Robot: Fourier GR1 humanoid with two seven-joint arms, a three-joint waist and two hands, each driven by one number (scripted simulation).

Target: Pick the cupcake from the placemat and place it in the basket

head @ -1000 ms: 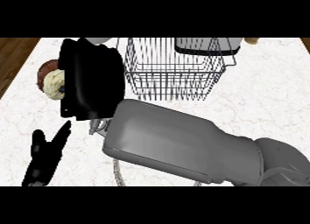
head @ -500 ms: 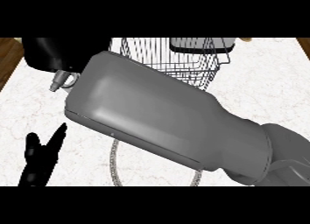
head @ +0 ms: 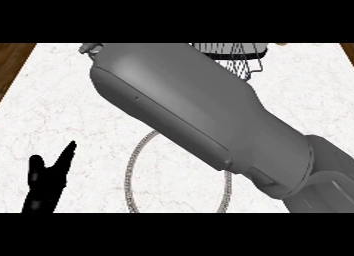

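Observation:
My right forearm (head: 195, 110) crosses most of the head view, running from the lower right to the top left. Its hand lies past the picture's top edge and does not show. The cupcake shows nowhere. The wire basket (head: 243, 62) peeks out behind the forearm at the top right, mostly hidden. The round placemat (head: 136, 165) lies on the counter's near middle; only its pale rim shows, and the forearm covers its right part. My left hand (head: 45, 182) rests open at the lower left, fingers up.
The white marble counter (head: 54, 110) spreads to the left of the forearm. Brown wood (head: 3, 65) borders it at the far left and at the top right corner.
My right forearm has swung up and toward the basket. Its hand, which was beside the cupcake at the far left a second ago, has left the view. The left hand stayed put.

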